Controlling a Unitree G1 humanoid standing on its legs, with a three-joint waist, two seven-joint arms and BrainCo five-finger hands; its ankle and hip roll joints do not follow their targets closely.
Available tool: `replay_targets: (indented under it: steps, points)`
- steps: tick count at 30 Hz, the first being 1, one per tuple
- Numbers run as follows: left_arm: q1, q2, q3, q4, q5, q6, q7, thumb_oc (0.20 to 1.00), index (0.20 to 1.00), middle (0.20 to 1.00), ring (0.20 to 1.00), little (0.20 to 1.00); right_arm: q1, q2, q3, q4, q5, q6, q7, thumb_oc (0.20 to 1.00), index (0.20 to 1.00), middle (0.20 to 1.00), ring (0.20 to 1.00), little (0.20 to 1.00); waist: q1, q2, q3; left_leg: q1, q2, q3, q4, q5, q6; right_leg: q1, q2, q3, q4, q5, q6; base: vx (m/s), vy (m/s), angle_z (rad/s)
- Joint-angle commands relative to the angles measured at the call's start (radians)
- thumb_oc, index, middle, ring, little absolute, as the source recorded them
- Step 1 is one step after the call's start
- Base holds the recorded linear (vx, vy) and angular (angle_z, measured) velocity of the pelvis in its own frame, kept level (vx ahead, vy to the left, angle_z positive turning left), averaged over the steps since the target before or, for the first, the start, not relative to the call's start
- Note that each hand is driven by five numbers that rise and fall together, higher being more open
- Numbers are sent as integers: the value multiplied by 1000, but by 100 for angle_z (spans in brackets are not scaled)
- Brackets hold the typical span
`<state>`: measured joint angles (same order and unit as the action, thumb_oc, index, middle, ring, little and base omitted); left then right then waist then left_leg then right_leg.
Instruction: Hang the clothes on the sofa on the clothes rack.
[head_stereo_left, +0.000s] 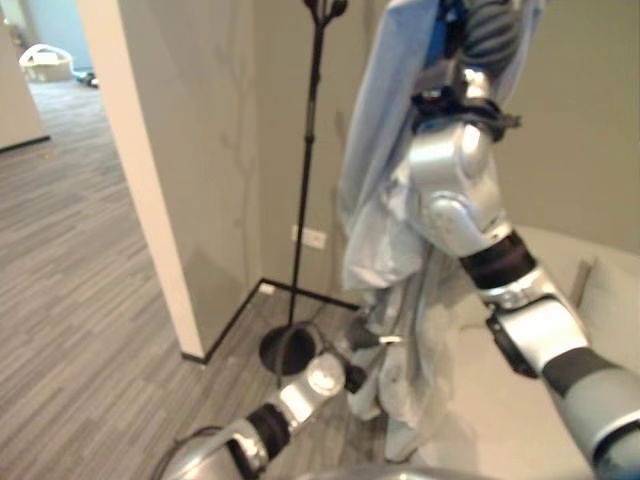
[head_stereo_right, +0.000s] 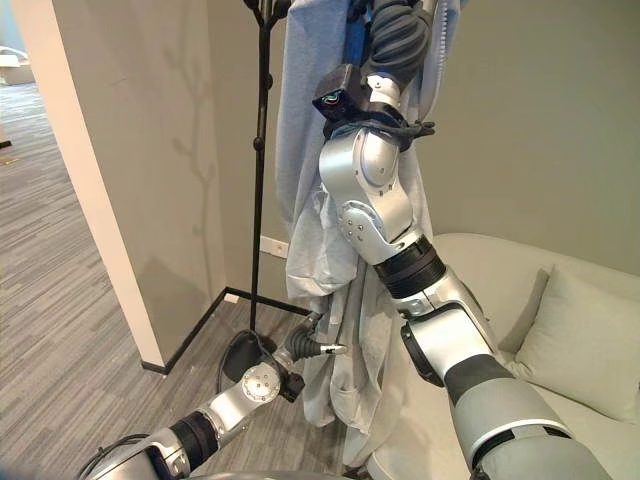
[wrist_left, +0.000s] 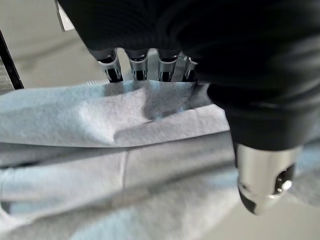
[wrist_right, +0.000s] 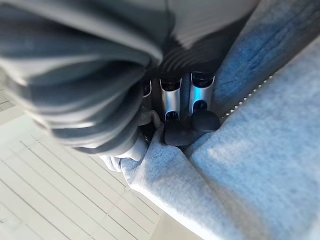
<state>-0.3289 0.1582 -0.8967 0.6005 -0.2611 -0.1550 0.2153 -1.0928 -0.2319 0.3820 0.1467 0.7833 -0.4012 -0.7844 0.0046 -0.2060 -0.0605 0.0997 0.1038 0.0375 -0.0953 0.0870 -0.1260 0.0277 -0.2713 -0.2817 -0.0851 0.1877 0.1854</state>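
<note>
A pale blue-grey garment hangs full length next to the black clothes rack. My right hand is raised high by the rack's top, fingers curled into the garment's upper cloth. My left hand is low, near the rack's round base. It is open beside the garment's lower part, not yet closed on the cloth. The rack's hooks are cut off at the top edge.
A pale sofa with a light cushion stands at the right, behind the garment. A beige wall corner juts out at the left of the rack. Grey carpet runs off to the left.
</note>
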Motion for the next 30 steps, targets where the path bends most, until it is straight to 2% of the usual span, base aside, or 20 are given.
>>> replay_targets:
  steps: [1, 7, 8, 16, 17, 18, 23, 30]
  points:
    - [-147, -102, -16, 29, -19, -53, -6, 1000, 1000, 1000, 1000, 1000, -193, -64, -18, -6, -50, -43, -6, 200, 200, 200, 200, 200, 40, 25, 85, 41, -40, -25, 13, -165, 61, -26, -89, 8, 59, 54, 76, 0, 0, 0]
    - [-183, -144, -70, 90, 46, -44, -14, 1000, 1000, 1000, 1000, 1000, -185, -52, -21, -14, -54, -48, -8, 200, 200, 200, 200, 200, 28, 22, 83, 37, -49, -23, 18, -168, 65, -32, -93, 16, 55, 62, 76, 1, 5, 0]
    - [-194, -155, -86, 113, 97, -43, -13, 1000, 1000, 1000, 1000, 1000, -199, -48, -28, 14, -43, -54, -10, 200, 200, 200, 200, 200, 22, 18, 83, 34, -55, -21, 21, -164, 68, -36, -99, 21, 54, 69, 76, 0, 0, 0]
    - [-228, -178, -112, 159, 178, -37, -2, 1000, 1000, 1000, 1000, 1000, -243, -43, -31, 76, 5, -77, -8, 200, 200, 200, 200, 200, 12, 15, 77, 38, -59, -15, 21, -169, 69, -38, -101, 27, 50, 70, 76, 0, 0, 0]
    - [-233, -183, -116, 169, 197, -33, 6, 658, 658, 658, 658, 658, -247, -36, -27, 77, 9, -74, -4, 200, 200, 200, 200, 200, 10, 15, 77, 39, -59, -14, 20, -168, 69, -38, -101, 27, 48, 71, 76, 0, 0, 0]
    - [-239, -184, -112, 184, 210, -30, 17, 200, 200, 200, 200, 200, -244, -33, -24, 73, 11, -75, -2, 200, 200, 200, 200, 200, 10, 14, 77, 39, -59, -14, 19, -168, 69, -39, -100, 28, 48, 70, 76, 0, 0, 0]
    - [-244, -193, -73, 253, 227, -1, 56, 200, 200, 200, 200, 200, -225, -35, -18, 44, 20, -73, 0, 200, 200, 200, 200, 200, 10, 15, 75, 43, -59, -15, 14, -166, 69, -38, -100, 28, 49, 69, 76, 0, 0, 0]
    - [-239, -194, 63, 368, 144, 36, 167, 200, 200, 200, 200, 200, -194, -81, -23, 1, 12, -71, -18, 200, 200, 200, 200, 200, 11, 21, 69, 55, -52, -14, 11, -173, 65, -26, -92, 25, 48, 63, 76, 0, 0, 0]
